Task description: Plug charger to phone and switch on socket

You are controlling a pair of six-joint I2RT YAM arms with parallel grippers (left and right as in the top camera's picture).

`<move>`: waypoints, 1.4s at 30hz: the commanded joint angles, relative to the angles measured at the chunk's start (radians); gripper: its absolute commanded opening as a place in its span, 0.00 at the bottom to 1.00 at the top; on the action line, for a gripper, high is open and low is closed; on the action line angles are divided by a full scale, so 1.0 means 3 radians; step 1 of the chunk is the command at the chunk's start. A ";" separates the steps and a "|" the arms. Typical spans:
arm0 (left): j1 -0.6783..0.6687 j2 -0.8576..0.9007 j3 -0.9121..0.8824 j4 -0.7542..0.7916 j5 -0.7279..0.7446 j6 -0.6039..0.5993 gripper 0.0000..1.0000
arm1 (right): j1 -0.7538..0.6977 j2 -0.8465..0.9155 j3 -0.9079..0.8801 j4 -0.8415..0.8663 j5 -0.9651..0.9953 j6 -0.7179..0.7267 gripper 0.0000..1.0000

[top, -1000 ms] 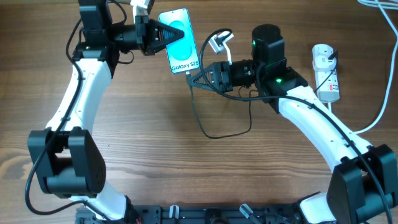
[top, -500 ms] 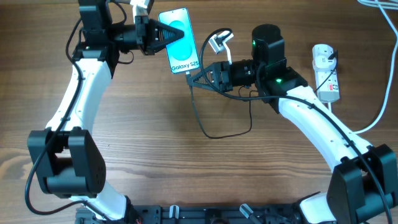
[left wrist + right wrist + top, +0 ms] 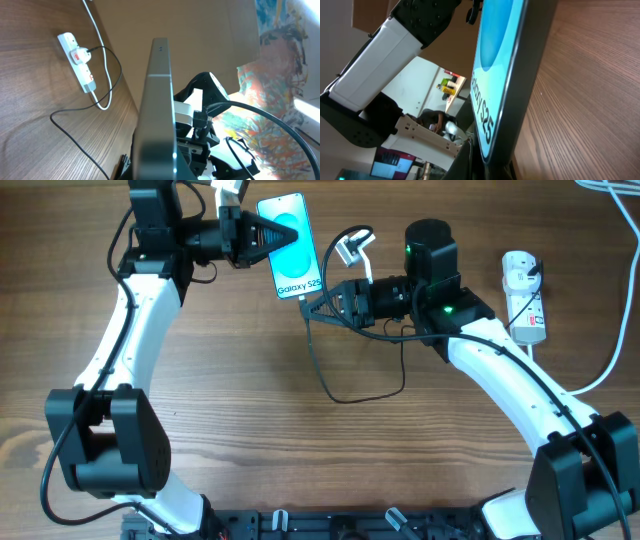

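1. Overhead. The left hand [image 3: 252,238] is closed on the left edge of the phone [image 3: 292,242], screen up, at the far side of the desk [image 3: 300,470]. The right hand [image 3: 314,304] is pinched nearly shut at the phone's lower edge. The charger [image 3: 330,392] ends between its fingers, so I judge that it grips the connector. The cable loops over the desk towards the socket [image 3: 526,300], far right.
2. Overhead count: one phone, one charger, one socket, one thick white cord [image 3: 612,360], two hands.
3. Left wrist. The phone [image 3: 159,110] is edge-on at centre frame. The socket [image 3: 77,60] lies well apart on the desk.
4. Right wrist. The phone's [image 3: 495,75] lower end is very near. Connector and port are hidden.
5. Step in hand, judged: seating the plug. Align the connector with the phone's long axis and push straight while the left hand braces. Avoid sideways load. The socket switch is not yet done.
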 commanded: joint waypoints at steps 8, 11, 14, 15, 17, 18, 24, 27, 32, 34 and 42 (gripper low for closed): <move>-0.0071 -0.0074 0.0025 0.0014 0.0168 0.0092 0.04 | -0.0081 -0.0018 0.0006 0.0186 0.0037 0.0169 0.04; -0.0071 -0.0074 0.0025 0.0014 0.0172 0.0092 0.04 | -0.0104 -0.0018 0.0006 0.0188 0.0097 0.0198 0.04; -0.0071 -0.0074 0.0025 0.0014 0.0196 0.0095 0.04 | -0.0103 -0.0018 0.0006 0.0198 0.0151 0.0229 0.04; -0.0071 -0.0074 0.0025 0.0014 0.0209 0.0114 0.04 | -0.0103 -0.0018 0.0006 0.0216 0.0186 0.0275 0.04; -0.0071 -0.0074 0.0025 0.0014 0.0215 0.0156 0.04 | -0.0103 -0.0018 0.0006 0.0259 0.0172 0.0282 0.04; -0.0071 -0.0074 0.0025 0.0014 0.0215 0.0168 0.04 | -0.0103 -0.0018 0.0006 0.0253 0.0169 0.0284 0.04; -0.0067 -0.0074 0.0025 0.0015 0.0127 0.0165 0.04 | -0.0103 -0.0018 0.0006 0.0245 0.0009 0.0281 0.04; -0.0067 -0.0074 0.0025 0.0014 0.0127 0.0163 0.04 | -0.0102 -0.0018 0.0006 0.0179 -0.0008 0.0278 0.04; -0.0067 -0.0074 0.0025 0.0015 0.0013 0.0005 0.04 | -0.0093 -0.0018 0.0006 0.0144 -0.0146 0.0271 0.04; -0.0067 -0.0074 0.0025 0.0015 -0.0010 -0.0011 0.04 | -0.0089 -0.0018 0.0006 0.0144 -0.0179 0.0271 0.04; -0.0067 -0.0074 0.0025 0.0015 -0.0074 -0.0123 0.04 | -0.0089 -0.0018 0.0006 0.0130 -0.0266 0.0276 0.05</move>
